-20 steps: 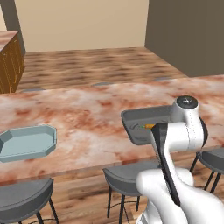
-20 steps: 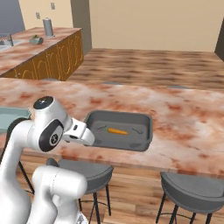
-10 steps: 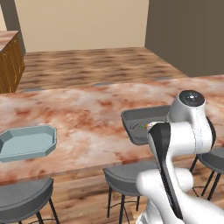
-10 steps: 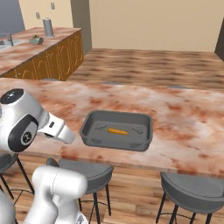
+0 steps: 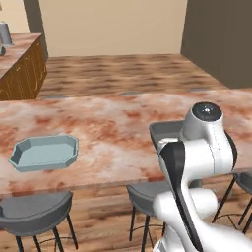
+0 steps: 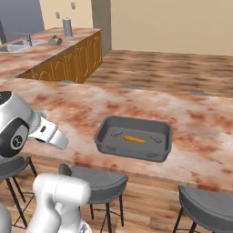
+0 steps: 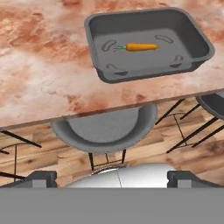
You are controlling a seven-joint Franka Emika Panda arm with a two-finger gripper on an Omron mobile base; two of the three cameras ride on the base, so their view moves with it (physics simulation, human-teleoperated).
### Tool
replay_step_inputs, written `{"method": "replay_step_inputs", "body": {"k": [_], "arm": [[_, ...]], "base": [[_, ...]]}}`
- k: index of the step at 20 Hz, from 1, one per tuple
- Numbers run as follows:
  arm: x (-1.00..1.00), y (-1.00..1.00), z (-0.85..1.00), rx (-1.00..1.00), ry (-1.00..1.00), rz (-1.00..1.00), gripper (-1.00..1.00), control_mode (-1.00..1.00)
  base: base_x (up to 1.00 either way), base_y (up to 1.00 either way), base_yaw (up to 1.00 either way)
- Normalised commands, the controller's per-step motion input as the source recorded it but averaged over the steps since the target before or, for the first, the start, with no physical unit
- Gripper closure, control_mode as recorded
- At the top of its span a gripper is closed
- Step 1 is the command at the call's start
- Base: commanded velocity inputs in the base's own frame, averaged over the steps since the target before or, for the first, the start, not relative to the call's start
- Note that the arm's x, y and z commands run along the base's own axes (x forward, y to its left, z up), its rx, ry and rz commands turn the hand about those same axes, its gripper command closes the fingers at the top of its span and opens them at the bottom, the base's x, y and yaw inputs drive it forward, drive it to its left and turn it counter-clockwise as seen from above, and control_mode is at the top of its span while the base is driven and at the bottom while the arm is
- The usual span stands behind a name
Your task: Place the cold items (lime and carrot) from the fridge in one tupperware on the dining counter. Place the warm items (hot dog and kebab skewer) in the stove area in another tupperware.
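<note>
**Hand view: carrot already boxed**

The gripper hangs open and empty over a stool; beyond it on the dining counter, the carrot lies inside the dark tupperware, probably awaiting the lime

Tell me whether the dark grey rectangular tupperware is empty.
Not empty: the dark grey rectangular tupperware holds one orange carrot lying flat on its floor; no lime inside.

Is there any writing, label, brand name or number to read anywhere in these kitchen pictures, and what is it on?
None: no readable word, number or sign appears in any view.
The dark grey tupperware is plain; the raised curved marks on its floor are not letters.
The carrot inside it and the light blue tupperware carry no label.
The marbled dining counter shows pattern only.
</note>
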Motion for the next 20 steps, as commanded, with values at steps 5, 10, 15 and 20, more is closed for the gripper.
{"method": "replay_step_inputs", "body": {"k": [5, 10, 15, 20], "arm": [[0.0, 0.0, 0.0, 0.0, 0.0, 0.0, -1.0, 1.0], [0.0, 0.0, 0.0, 0.0, 0.0, 0.0, -1.0, 1.0], [0.0, 0.0, 0.0, 0.0, 0.0, 0.0, -1.0, 1.0], [0.0, 0.0, 0.0, 0.0, 0.0, 0.0, -1.0, 1.0]], "base": [[-0.36, 0.44, 0.96], [-0.34, 0.51, 1.0], [-0.42, 0.55, 0.97], [0.24, 0.92, 0.49]]}}
